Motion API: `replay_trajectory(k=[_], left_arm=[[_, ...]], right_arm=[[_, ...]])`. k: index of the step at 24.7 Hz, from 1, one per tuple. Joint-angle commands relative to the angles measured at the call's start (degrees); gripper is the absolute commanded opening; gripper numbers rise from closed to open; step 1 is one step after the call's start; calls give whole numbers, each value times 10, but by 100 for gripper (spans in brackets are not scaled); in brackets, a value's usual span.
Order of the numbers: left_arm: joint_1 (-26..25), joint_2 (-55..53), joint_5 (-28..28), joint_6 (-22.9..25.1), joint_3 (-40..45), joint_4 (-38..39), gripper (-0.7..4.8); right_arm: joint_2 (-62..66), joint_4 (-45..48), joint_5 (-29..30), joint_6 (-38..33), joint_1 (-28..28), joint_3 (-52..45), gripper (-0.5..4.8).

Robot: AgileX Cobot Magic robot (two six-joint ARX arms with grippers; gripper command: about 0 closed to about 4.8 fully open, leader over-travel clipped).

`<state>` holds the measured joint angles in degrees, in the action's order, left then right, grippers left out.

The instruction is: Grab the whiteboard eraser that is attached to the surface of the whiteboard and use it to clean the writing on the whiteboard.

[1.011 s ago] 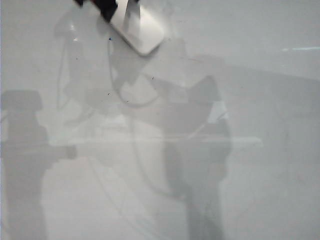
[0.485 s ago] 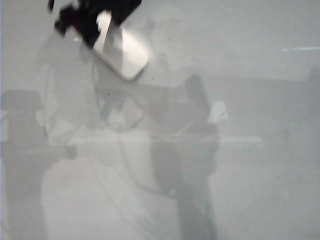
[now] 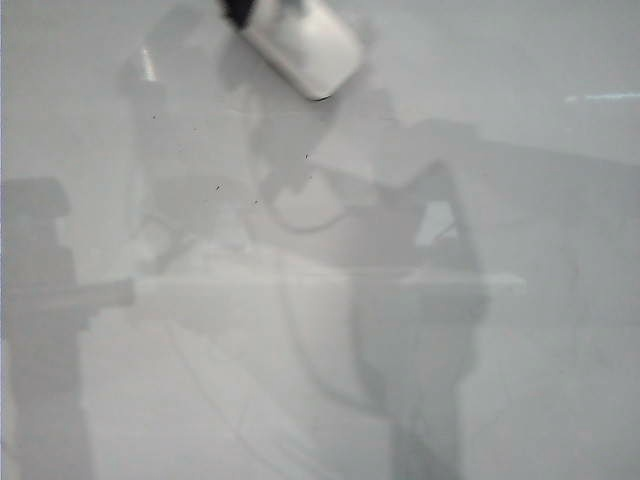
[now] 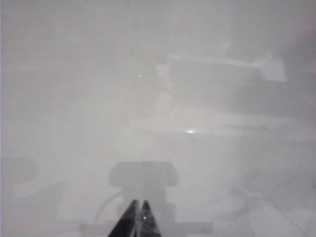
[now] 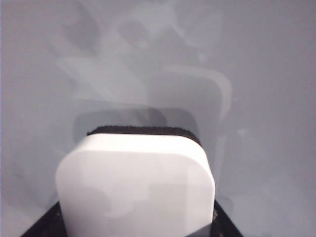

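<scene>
The whiteboard eraser (image 3: 305,52), a white rounded block, is held against the whiteboard (image 3: 540,180) near the top middle of the exterior view. My right gripper (image 3: 236,10) is shut on it, only a black bit of it showing at the top edge. In the right wrist view the eraser (image 5: 136,185) fills the space between the black fingers (image 5: 224,222), its black felt edge (image 5: 143,131) facing the board (image 5: 276,74). My left gripper (image 4: 138,217) hangs shut over bare board (image 4: 74,98), holding nothing. I see no blue writing in any view.
The glossy board fills every view and carries grey blurred reflections of the arms (image 3: 420,260). A few tiny dark specks (image 3: 218,187) dot the board left of the middle.
The eraser in my right gripper swept down and left, then back up and to the right, ending further right than a second ago. A small blue mark beside it no longer shows.
</scene>
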<state>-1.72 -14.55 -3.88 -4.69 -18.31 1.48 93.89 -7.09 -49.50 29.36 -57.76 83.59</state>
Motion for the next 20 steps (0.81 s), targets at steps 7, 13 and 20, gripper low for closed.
replay_trajectory(k=[7, 13, 20], left_arm=[[0, -1, 2, 1, -2, -7, -5], [0, -1, 2, 1, -2, -7, -5], [0, 0, -2, 1, -2, -1, -5]], right_arm=[[-254, 33, 0, -142, 82, -202, 190], [-427, 120, 46, -152, 151, -366, 189], [-528, 186, 177, -224, 339, -518, 188]])
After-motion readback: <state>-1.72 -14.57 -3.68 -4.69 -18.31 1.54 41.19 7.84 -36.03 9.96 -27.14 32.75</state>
